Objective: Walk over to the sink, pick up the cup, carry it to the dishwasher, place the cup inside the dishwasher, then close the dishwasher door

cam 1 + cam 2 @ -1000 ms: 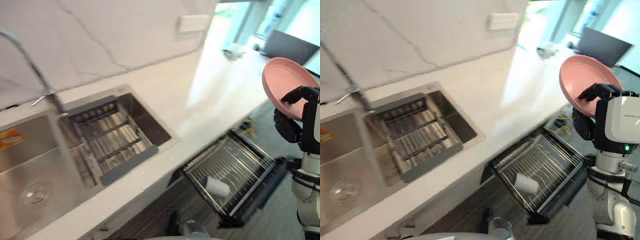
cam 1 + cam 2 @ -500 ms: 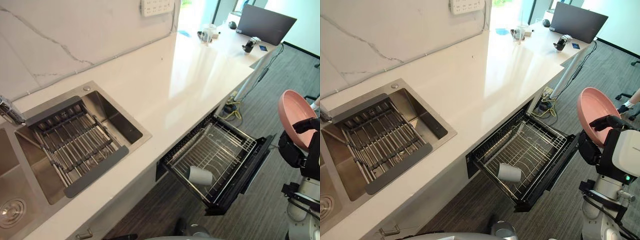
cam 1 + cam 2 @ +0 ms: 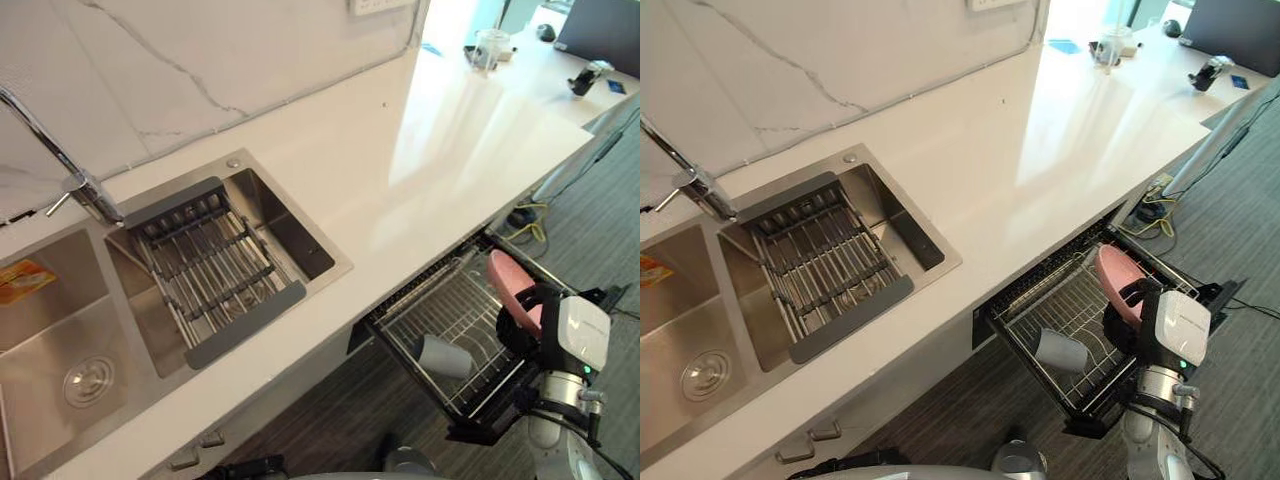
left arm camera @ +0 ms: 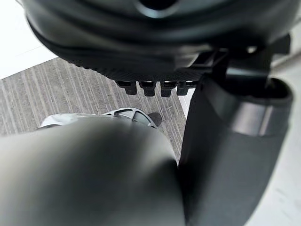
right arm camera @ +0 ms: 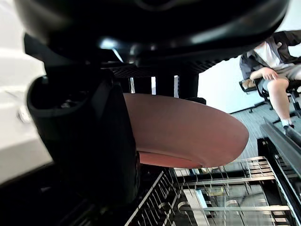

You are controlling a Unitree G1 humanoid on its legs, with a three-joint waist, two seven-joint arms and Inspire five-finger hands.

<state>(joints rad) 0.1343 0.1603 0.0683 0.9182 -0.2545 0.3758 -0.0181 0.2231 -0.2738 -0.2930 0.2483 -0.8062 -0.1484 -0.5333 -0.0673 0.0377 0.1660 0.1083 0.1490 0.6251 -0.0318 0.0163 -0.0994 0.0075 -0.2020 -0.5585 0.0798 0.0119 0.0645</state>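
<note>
A white tabletop is running along a marbled wall, and I am looking down on it from above. A steel sink with 2 basins is sitting in the tabletop. A grey drainer rack is lying across the basin nearer the dishwasher, and a faucet is arching over the other.

Below the tabletop edge the dishwasher is standing open over a grey plank floor, with its wire rack pulled out. A person is sitting on a chair beyond the dishwasher.

My right hand is gripping a pink plate, with the thumb pressing 1 face and the fingers curling over the rim onto the other. I am holding the plate on edge and tilted, above the end of the wire rack farthest from the sink. I cannot tell whether its lower edge is touching the wires.

The cup is lying on its side inside the wire rack, near the side edge closest to the sink, apart from the plate and my right hand.

My left hand is hanging low over the floor with nothing in its grasp, and I cannot tell how far open it is.
</note>
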